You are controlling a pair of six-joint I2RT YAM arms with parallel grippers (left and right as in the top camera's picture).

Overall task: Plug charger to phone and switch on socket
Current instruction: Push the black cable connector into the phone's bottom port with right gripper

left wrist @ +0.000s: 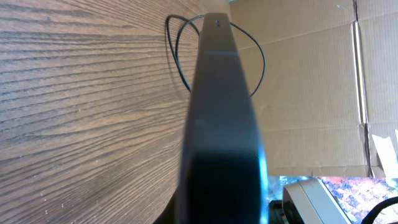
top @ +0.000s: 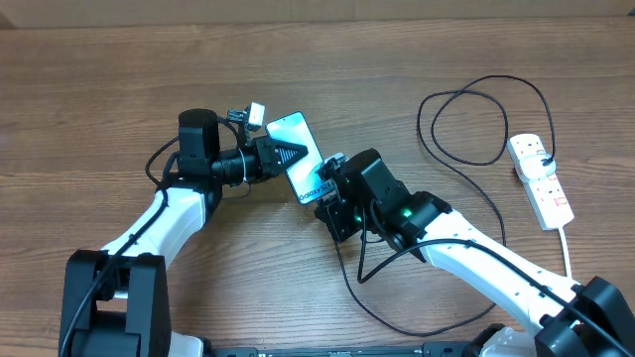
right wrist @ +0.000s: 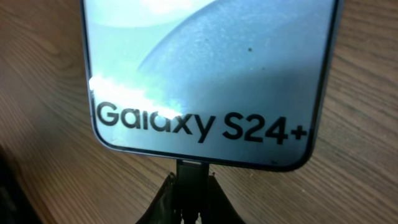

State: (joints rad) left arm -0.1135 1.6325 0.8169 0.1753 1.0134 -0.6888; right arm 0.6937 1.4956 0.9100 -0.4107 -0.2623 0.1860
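Observation:
The phone (top: 298, 139) has a light blue screen and is tilted up off the table. My left gripper (top: 283, 156) is shut on its side. In the left wrist view it shows edge-on as a dark slab (left wrist: 221, 124). The right wrist view shows its "Galaxy S24+" end (right wrist: 205, 74). My right gripper (top: 332, 177) (right wrist: 191, 202) is shut on the charger's black connector tip (right wrist: 191, 171), which touches the middle of the phone's bottom edge. The charger cable (top: 476, 109) loops across to the white socket strip (top: 541, 178) at the right.
The thin black cable trails under my right arm (top: 362, 273) and coils at the far right. The strip's thick white cord (top: 568, 248) runs toward the front edge. A cardboard wall (left wrist: 311, 81) stands beyond the table.

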